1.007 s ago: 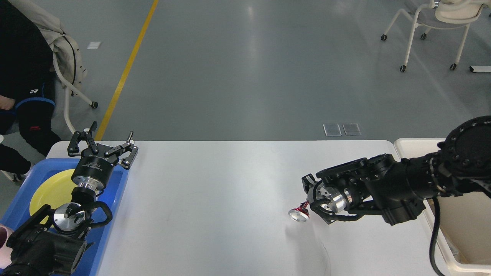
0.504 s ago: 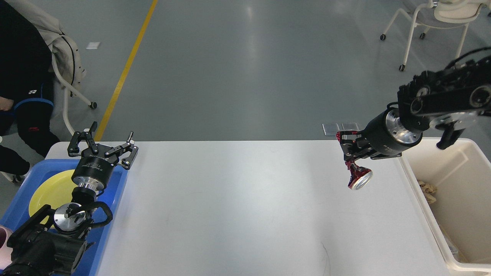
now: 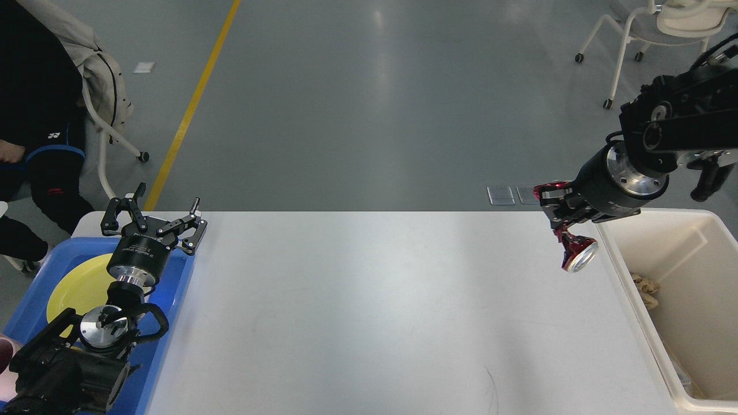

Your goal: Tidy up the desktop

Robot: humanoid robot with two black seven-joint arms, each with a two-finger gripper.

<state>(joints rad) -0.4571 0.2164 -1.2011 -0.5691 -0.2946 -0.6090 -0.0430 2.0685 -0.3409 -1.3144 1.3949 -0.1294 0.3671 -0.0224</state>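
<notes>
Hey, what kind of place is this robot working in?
Probably a lab or industrial test hall: grey polished floor with a yellow lane line, wheeled chairs, and a white desktop set up for tidying.

The desktop (image 3: 369, 311) is plain matte white with faint grey scuffs. At its left a bright blue tray (image 3: 173, 323) holds a pale yellow plate (image 3: 75, 288). At its right stands a cream bin (image 3: 692, 276) with crumpled tan paper (image 3: 644, 288) inside. The crushed can (image 3: 575, 253) is red with a shiny silver end. Both arms are black with polished silver wrist rings, and the right gripper (image 3: 562, 222) shows red at its fingers. The floor (image 3: 369, 104) is glossy grey, crossed by a yellow line (image 3: 190, 104).
</notes>
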